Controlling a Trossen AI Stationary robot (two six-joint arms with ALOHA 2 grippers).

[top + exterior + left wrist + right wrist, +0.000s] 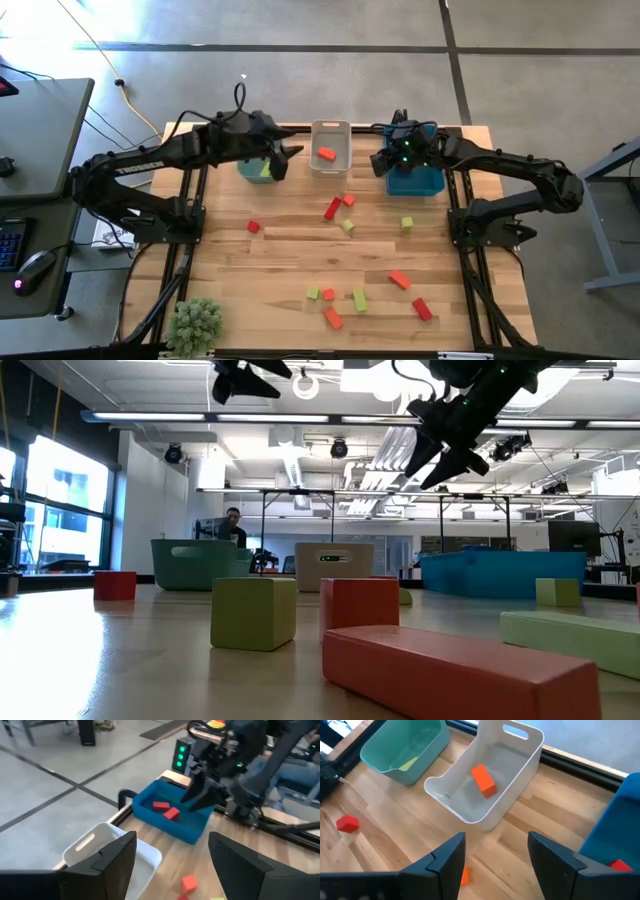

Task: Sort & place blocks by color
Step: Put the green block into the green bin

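Yellow-green, orange and red blocks [359, 299] lie scattered over the near half of the table. One orange block [484, 780] lies in the white bin [330, 160]. Two red blocks [165, 810] lie in the blue bin [175, 827], and a yellow-green one [406, 765] lies in the green bin [405, 775]. My left gripper [288, 155] hovers open between the green and white bins, holding nothing. My right gripper [380, 161] hovers open between the white and blue bins, also holding nothing. Both are high above the table in the low view.
The three bins stand in a row along the table's far edge. A small green plant [196, 322] sits at the near left corner. A lone red block [253, 227] lies left of centre. A person [232, 525] sits in the room beyond the table.
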